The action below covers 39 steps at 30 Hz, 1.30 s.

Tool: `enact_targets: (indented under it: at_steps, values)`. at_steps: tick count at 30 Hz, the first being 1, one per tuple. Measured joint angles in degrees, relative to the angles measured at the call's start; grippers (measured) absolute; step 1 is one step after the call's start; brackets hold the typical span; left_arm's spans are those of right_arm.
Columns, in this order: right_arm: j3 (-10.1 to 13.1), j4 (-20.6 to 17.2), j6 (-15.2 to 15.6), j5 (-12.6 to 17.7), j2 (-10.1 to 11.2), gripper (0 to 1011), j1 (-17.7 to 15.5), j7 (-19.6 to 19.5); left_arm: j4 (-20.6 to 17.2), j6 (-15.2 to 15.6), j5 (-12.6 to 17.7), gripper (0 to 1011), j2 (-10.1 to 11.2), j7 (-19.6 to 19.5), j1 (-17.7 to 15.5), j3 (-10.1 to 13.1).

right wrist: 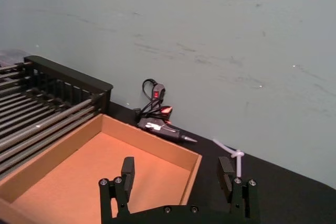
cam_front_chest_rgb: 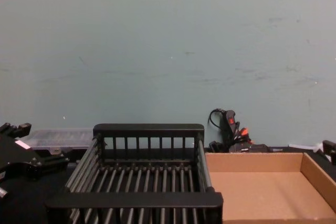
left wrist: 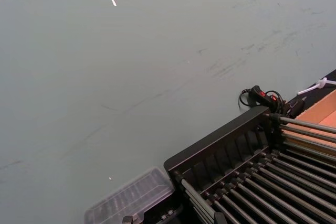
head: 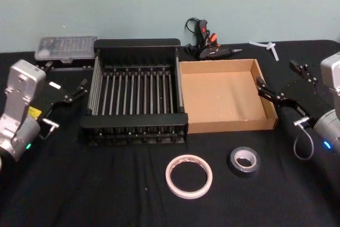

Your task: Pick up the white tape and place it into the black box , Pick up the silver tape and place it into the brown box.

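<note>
White tape (head: 188, 176), silver tape (head: 244, 161) flat, holes up; right hand (right wrist: 177, 174) apart, left hand (head: 68, 90) apart.

White tape (head: 188, 176), wide roll, lies flat near the table's front edge; silver tape (head: 244, 161), smaller dark roll with pale core, lies just right. Behind them, black box (head: 135, 124), slatted, touches brown box (head: 228, 125), both empty.

The right gripper (right wrist: 177, 174) was seen with its fingers (right wrist: 127, 170) spread apart by the right edge of the brown box (right wrist: 100, 169). The black box (right wrist: 50, 100) was set just beside it. A glue gun (right wrist: 160, 124) lay by the wall.
</note>
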Motion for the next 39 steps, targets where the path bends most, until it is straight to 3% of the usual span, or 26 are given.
enact_targets:
  at_steps: [11,22,39]
  values:
    - [2.3,-7.2,4.8,2.0,1.0,1002,-4.9,1.2,0.0,0.0,0.0,1001,0.0,0.0,0.0,0.0]
    - [4.5,-14.4,14.6,5.5,1.2,1002,-9.9,1.8,0.0,0.0,0.0,1001,0.0,0.0,0.0,0.0]
    - [7.1,-19.3,25.2,8.5,0.9,1002,-14.3,3.0,0.0,0.0,0.0,1001,0.0,0.0,0.0,0.0]
